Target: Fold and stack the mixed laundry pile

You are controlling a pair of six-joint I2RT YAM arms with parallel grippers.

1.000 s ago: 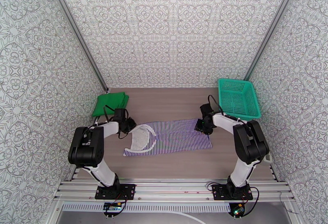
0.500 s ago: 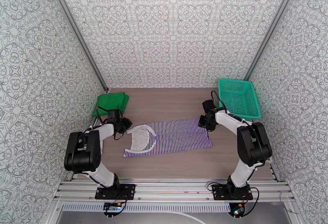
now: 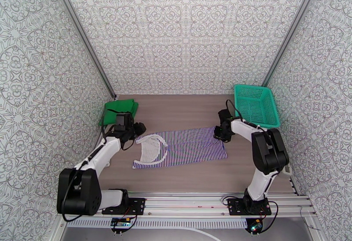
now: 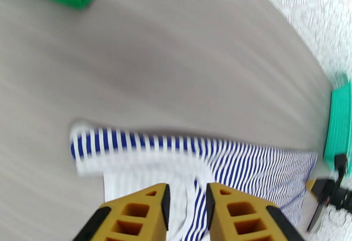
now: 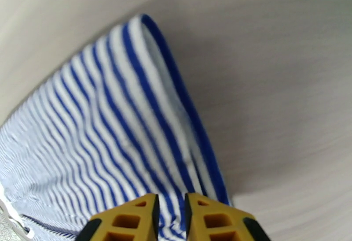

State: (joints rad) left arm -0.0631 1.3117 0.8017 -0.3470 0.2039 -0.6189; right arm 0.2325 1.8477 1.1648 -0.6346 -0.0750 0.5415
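left gripper (image 4: 186, 195) stands slightly open over the striped top (image 3: 189, 147); right gripper (image 5: 171, 202) nearly closed at its hem, grip unclear.

Top external camera sits high behind the arm bases (image 3: 123, 204), looking down over the whole worktop (image 3: 185, 109). Each wrist camera looks past its own fingers (image 4: 132, 215), close and low. All three share the striped top (image 3: 193, 147).

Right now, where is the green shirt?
In the top view, the green shirt lies at the far left corner of the table, just behind the left gripper and apart from the striped top.
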